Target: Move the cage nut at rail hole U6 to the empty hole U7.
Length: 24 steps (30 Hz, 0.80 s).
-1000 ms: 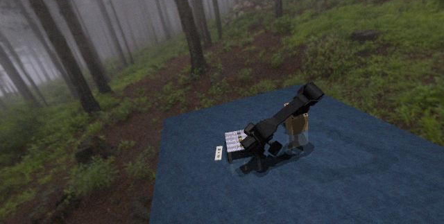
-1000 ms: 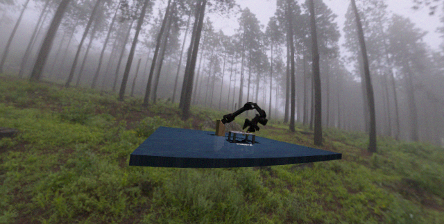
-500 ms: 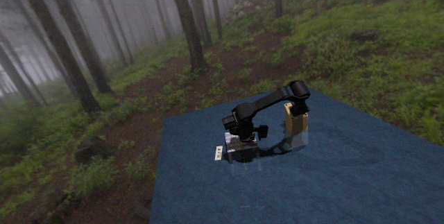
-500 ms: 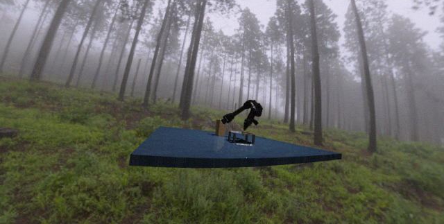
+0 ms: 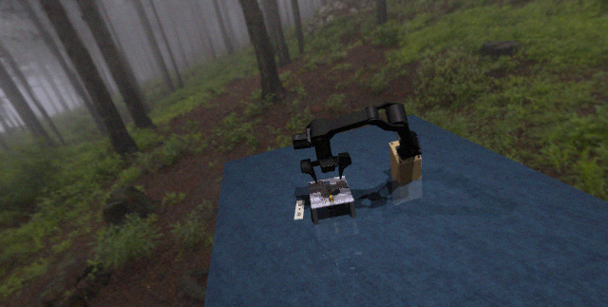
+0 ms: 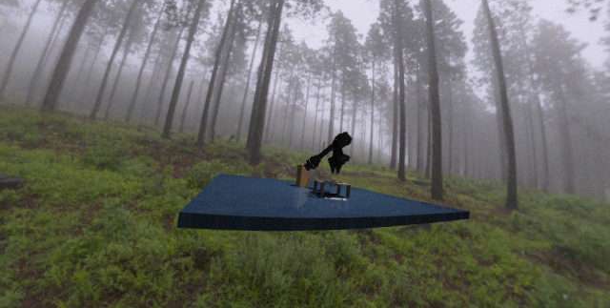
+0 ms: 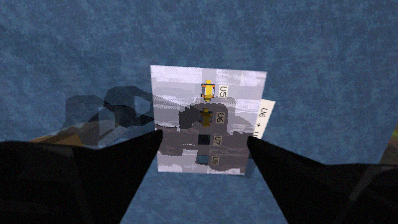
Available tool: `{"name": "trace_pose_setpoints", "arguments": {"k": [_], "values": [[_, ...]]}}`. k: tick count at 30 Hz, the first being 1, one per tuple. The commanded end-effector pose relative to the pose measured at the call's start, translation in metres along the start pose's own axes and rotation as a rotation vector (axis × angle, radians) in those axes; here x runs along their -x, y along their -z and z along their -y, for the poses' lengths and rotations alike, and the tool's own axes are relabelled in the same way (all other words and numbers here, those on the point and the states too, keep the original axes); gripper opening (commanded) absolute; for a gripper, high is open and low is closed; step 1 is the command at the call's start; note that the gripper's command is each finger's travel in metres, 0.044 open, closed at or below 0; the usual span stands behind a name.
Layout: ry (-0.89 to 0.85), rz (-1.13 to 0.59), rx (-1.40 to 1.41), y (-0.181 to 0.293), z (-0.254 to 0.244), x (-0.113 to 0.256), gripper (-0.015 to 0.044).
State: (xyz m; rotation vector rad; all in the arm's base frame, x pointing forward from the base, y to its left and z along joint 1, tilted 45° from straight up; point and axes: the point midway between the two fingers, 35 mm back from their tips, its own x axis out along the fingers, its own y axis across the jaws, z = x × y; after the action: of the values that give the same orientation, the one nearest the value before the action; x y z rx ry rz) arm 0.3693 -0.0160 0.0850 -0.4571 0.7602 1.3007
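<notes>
The rail plate (image 5: 317,200) (image 7: 172,80) stands on short legs. In the wrist view, the cage nut at U6 (image 7: 206,117) is yellow and sits in the arm's shadow. The other yellow nut (image 5: 332,198) (image 7: 208,90) sits in brighter light at U5. Hole U7 (image 7: 204,140) is dark and empty. My gripper (image 5: 328,180) (image 6: 335,173) (image 7: 205,136) is wide open and empty, pointing down above the plate. Its fingertips appear on either side of the U7 row in the wrist view. The nuts' spring wings under the plate are hidden.
Hole U8 (image 7: 202,159) lies below U7 in the wrist view. A printed label card (image 5: 299,210) (image 7: 267,111) lies beside the plate. The arm is mounted at a wooden block (image 5: 398,169) (image 6: 302,175) on the blue table (image 5: 266,259) (image 6: 248,203).
</notes>
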Motion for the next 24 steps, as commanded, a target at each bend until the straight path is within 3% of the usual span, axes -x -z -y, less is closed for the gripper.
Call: {"name": "trace_pose_setpoints", "arguments": {"k": [1, 11, 23, 24], "values": [[0.008, 0.02, 0.042, -0.001, 0.003, 0.001, 0.044], [0.008, 0.021, 0.042, -0.002, 0.003, -0.025, 0.044], [0.008, 0.021, 0.042, -0.002, 0.003, -0.025, 0.0125], [0.008, 0.021, 0.042, -0.002, 0.003, -0.025, 0.012]]}}
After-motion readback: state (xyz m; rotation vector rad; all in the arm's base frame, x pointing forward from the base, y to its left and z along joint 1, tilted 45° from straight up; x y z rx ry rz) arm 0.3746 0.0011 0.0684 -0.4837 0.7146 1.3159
